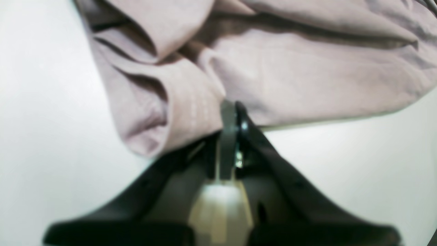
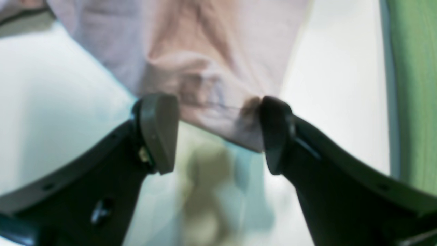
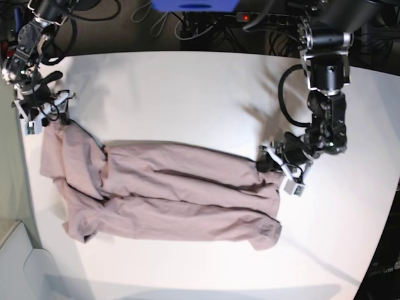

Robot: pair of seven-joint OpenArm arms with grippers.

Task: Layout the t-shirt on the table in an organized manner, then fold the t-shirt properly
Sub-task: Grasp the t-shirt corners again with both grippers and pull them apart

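The mauve t-shirt [image 3: 169, 194] lies crumpled lengthwise across the white table [image 3: 187, 87]. In the base view my left gripper [image 3: 267, 166] sits at the shirt's right edge. The left wrist view shows its jaws pressed together, and my left gripper [image 1: 231, 106] is shut on a fold of the t-shirt [image 1: 290, 75] just above the table [image 1: 51, 136]. My right gripper [image 3: 53, 119] is at the shirt's upper left corner. In the right wrist view my right gripper [image 2: 218, 133] is open, with a corner of the t-shirt [image 2: 211, 68] lying between its fingers [image 2: 158, 133] over the table [image 2: 51, 102].
A green surface [image 2: 413, 85] runs along the table's edge beside the right gripper. Cables and a blue object [image 3: 194, 5] lie beyond the table's far edge. A pale grey panel [image 3: 25, 262] stands off the table's lower left corner.
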